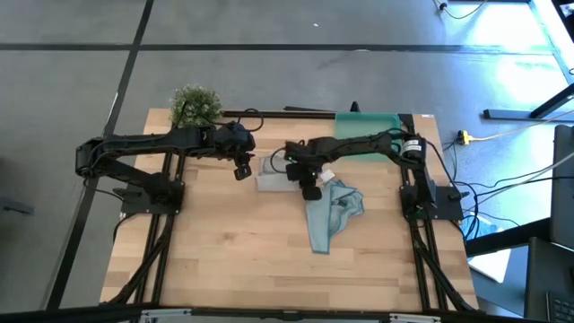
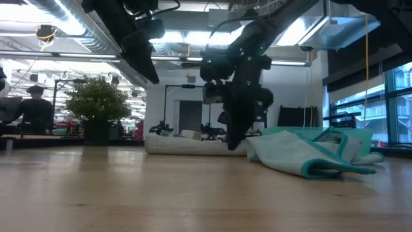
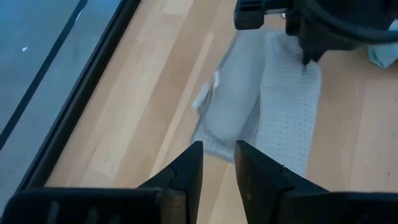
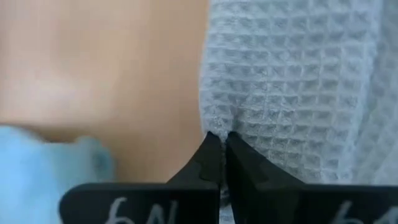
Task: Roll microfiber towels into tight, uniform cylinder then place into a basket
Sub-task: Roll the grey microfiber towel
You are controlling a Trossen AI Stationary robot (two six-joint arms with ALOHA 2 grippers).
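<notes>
On the wooden worktop, the right gripper (image 4: 219, 144) has its jaws clenched on the edge of a pale grey-blue waffle-weave microfiber towel (image 1: 273, 174), partly rolled near the middle of the far edge. So thin a pinch may slip, letting the roll loosen. The left gripper (image 3: 218, 157) hovers beside it, jaws released. A light blue towel (image 1: 330, 211) lies crumpled nearby; the teal-green plastic basket (image 1: 368, 121) sits at the far right corner.

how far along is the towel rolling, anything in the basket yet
Done: the pale grey towel is partly rolled. In hand: the right gripper is shut, pinching that towel's edge; the left gripper hovers open nearby. Left: finishing this roll, rolling the crumpled light blue towel, and putting both in the teal basket, where no towel shows.
</notes>
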